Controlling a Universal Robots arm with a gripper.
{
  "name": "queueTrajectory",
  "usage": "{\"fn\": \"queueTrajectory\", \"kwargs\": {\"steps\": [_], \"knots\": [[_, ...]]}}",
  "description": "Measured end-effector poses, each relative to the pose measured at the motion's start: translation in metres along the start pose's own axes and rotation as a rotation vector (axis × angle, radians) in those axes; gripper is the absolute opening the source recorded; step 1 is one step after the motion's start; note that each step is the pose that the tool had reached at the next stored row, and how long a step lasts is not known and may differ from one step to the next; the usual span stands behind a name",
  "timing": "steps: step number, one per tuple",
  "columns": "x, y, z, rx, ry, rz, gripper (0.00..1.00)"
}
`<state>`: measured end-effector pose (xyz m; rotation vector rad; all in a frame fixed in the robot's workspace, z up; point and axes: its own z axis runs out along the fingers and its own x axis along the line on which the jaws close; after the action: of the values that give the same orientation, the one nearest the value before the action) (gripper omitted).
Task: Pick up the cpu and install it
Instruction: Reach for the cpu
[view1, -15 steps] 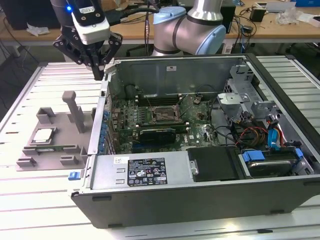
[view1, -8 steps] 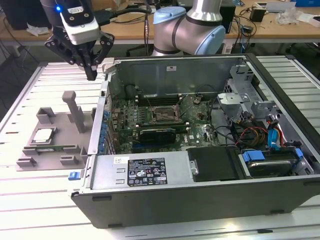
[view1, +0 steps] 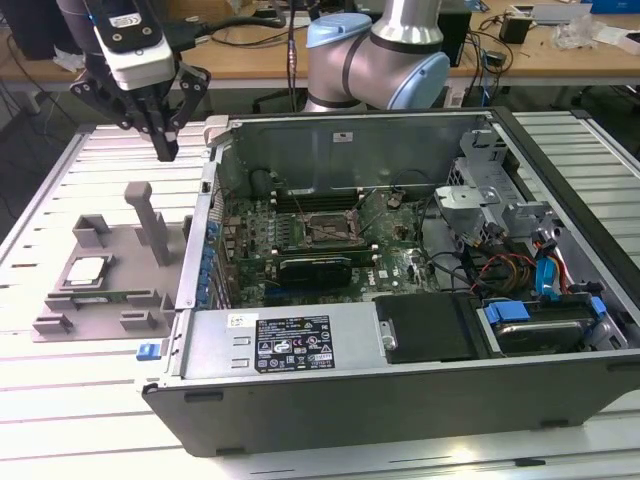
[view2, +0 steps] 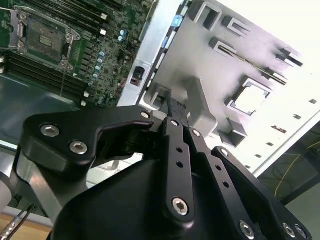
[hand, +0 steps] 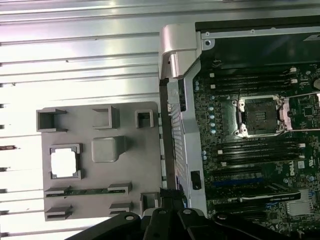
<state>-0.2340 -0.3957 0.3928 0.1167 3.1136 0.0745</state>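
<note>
At the upper left of the exterior view we see the gripper (view1: 165, 148) hanging with its fingers clenched together on nothing, above the grey fixture tray (view1: 118, 262). The cpu (view1: 88, 270) lies flat in a square nest at the frame's left edge, well apart from the fingertips. The open computer case (view1: 400, 400) fills the centre and right, with its motherboard socket (view1: 325, 229) near mid-frame.

1. Your exterior view looks down from well back at the claw (view1: 165, 150), with the open computer case (view1: 400, 300) to the exterior view's right of it.
2. Your first wrist view sits behind the claw (hand: 169, 212), facing straight down onto the gray holder (hand: 142, 160) below it.
3. Your second wrist view hugs the claw (view2: 176, 112), looking along it at a slant.
4. All 3 share the holder and the case's socket (hand: 260, 116).
</note>
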Motion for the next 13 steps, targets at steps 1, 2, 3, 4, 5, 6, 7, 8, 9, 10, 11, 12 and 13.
{"fn": "queueTrajectory", "kwargs": {"steps": [1,2,3,4,5,6,7,8,9,10,11,12,13], "knots": [[0.0023,0.0001,0.0002,-0.0001,-0.0001,0.0,0.11],[0.0035,0.0001,0.0003,0.0,-0.0002,0.0,0.11],[0.0048,0.0002,0.0005,0.0,-0.0003,0.0,0.11],[0.0068,0.0002,0.0008,0.0,-0.0005,0.0,0.11],[0.008,0.0002,0.0011,-0.0001,-0.0008,0.0,0.11],[0.0093,0.0001,0.0015,-0.0002,-0.001,0.0,0.11],[0.0106,0.0,0.0018,-0.0001,-0.0012,0.0,0.11],[0.0121,-0.0001,0.0022,-0.0002,-0.0014,0.0,0.11],[0.0152,-0.0003,0.0031,-0.0002,-0.002,0.0,0.11],[0.0169,-0.0005,0.0037,-0.0002,-0.0023,0.0,0.11],[0.0203,-0.0008,0.0046,-0.0003,-0.0028,0.0,0.11],[0.0216,-0.0009,0.0049,-0.0002,-0.0031,0.0,0.11],[0.0233,-0.001,0.0053,-0.0003,-0.0035,0.0,0.11]]}}
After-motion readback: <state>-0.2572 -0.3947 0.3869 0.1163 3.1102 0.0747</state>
